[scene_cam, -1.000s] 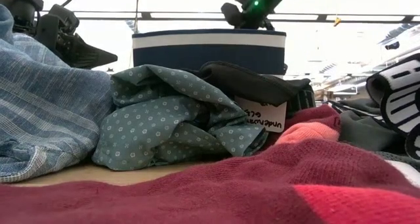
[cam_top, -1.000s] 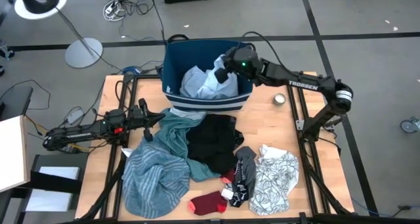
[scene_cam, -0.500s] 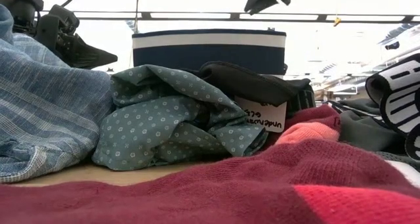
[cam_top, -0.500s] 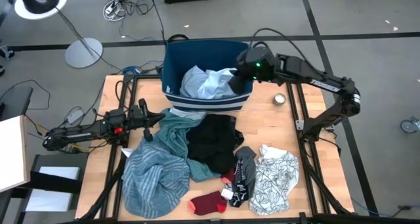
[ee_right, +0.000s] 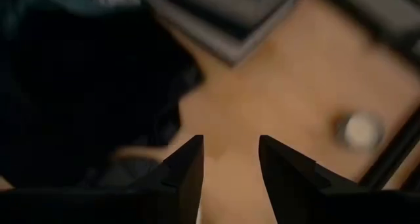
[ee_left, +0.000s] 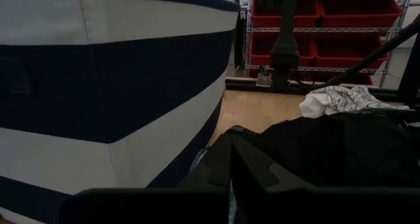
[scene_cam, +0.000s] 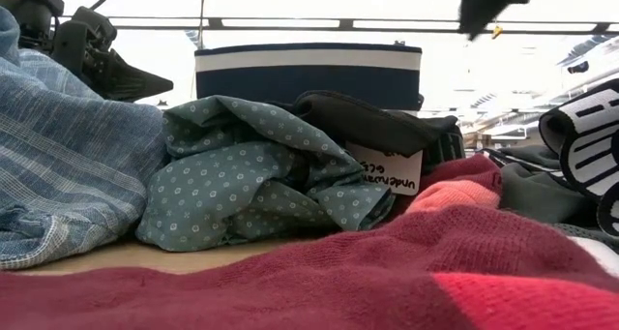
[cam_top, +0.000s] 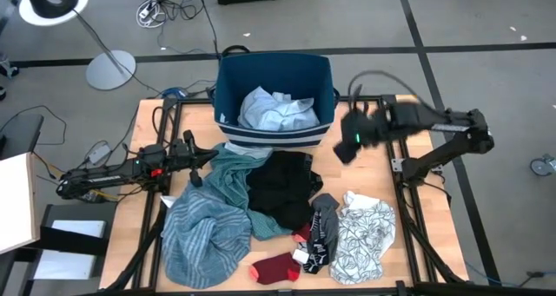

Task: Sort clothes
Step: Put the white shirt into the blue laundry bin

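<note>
The navy bin (cam_top: 274,70) stands at the table's far edge with light blue and white clothes (cam_top: 276,110) lying in it. In front of it lie a teal dotted garment (cam_top: 233,164), a teal striped one (cam_top: 201,231), a black one (cam_top: 280,190), a white patterned one (cam_top: 365,231), a dark patterned sock (cam_top: 323,231) and a red sock (cam_top: 276,267). My right gripper (ee_right: 230,165) hangs open and empty above bare table, right of the bin. My left gripper (cam_top: 204,157) is shut, held in the air by the teal dotted garment's left edge.
A small round pale object (ee_right: 359,129) lies on the wood right of the bin. The bin's striped wall (ee_left: 98,86) stands close before my left gripper. Bare wood (cam_top: 360,179) shows between the black garment and the table's right edge. Dark frame rails (cam_top: 401,170) run along the sides.
My right gripper has left the space over the bin, swinging fast toward the table's right and near side and coming down beside the bin's right wall. The light cloth that stood raised at its fingers now lies in the bin.
</note>
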Available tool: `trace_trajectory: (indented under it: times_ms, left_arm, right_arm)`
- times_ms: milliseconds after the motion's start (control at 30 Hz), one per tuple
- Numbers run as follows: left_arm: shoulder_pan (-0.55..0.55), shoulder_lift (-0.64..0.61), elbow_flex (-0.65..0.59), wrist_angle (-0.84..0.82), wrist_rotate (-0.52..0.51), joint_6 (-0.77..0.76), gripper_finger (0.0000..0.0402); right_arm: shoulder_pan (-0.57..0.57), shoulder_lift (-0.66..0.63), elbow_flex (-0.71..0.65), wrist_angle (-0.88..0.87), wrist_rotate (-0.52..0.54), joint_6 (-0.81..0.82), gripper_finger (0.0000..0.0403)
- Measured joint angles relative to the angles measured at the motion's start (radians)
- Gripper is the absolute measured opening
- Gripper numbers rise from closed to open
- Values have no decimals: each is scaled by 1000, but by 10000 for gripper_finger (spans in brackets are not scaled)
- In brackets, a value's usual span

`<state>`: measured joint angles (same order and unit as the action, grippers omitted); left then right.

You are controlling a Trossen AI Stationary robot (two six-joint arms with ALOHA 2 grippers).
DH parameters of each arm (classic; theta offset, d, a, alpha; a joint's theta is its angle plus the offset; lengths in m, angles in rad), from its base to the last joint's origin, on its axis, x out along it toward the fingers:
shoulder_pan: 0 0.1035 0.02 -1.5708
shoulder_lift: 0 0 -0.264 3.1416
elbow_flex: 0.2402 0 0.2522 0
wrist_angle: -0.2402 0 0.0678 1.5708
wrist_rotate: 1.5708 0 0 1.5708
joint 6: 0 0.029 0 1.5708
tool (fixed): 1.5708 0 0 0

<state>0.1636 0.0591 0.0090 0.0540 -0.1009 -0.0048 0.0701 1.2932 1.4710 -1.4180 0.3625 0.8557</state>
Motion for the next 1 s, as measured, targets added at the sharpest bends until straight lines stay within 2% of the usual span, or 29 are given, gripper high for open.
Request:
trace_trajectory:
  times_ms: [167, 300, 400, 667, 767, 1000]
  left_arm:
    - [0, 0, 0, 0, 0, 0, 12]
    - [0, 0, 0, 0, 0, 0, 12]
    - [0, 0, 0, 0, 0, 0, 12]
    - [0, 0, 0, 0, 0, 0, 12]
    - [0, 0, 0, 0, 0, 0, 12]
    - [0, 0, 0, 0, 0, 0, 12]
  right_arm:
    - [216, -38, -219, 5, -7, 338, 154]
    - [359, -35, -334, 47, -84, 573, 164]
    - [442, -24, -387, 137, -147, 693, 173]
    - [569, 68, -466, 246, -268, 870, 192]
    - [587, 110, -507, 314, -314, 883, 195]
    - [592, 204, -637, 560, -323, 873, 189]
